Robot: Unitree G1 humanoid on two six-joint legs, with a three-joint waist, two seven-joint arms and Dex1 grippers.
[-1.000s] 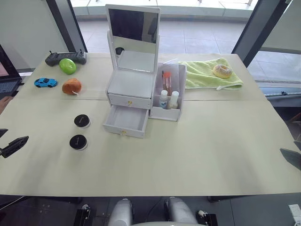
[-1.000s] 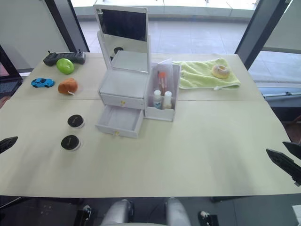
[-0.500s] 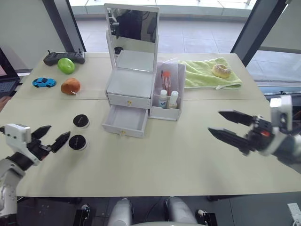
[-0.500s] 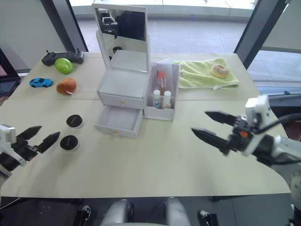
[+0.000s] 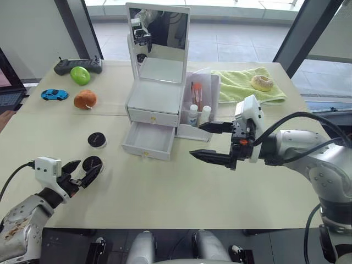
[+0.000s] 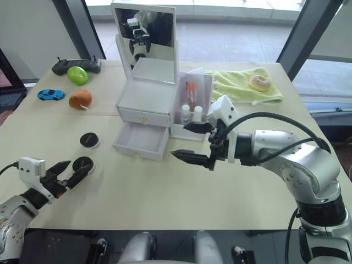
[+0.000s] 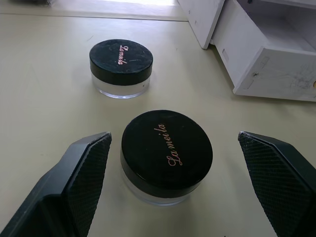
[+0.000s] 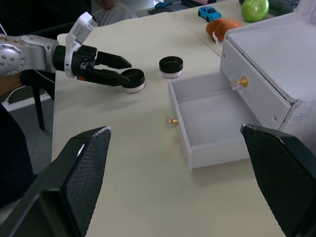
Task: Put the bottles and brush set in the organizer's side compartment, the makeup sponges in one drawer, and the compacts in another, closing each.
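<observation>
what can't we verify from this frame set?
- White organizer's closed upper drawer: contents hidden behind its front.
- Translucent side compartment: lower part of the wrapped brush set hidden behind the two white-capped bottles.
- Near black-lidded round compact: partly covered in head views by the open left gripper.

Bright, even daylight (soft shadows), sharp.

Organizer [image 5: 154,110] sits mid-counter [image 5: 181,192], lower drawer [image 5: 146,143] pulled out. Both compacts [image 5: 92,164] are left of it, bottles [image 5: 198,115] in its side compartment [image 5: 201,110].
</observation>
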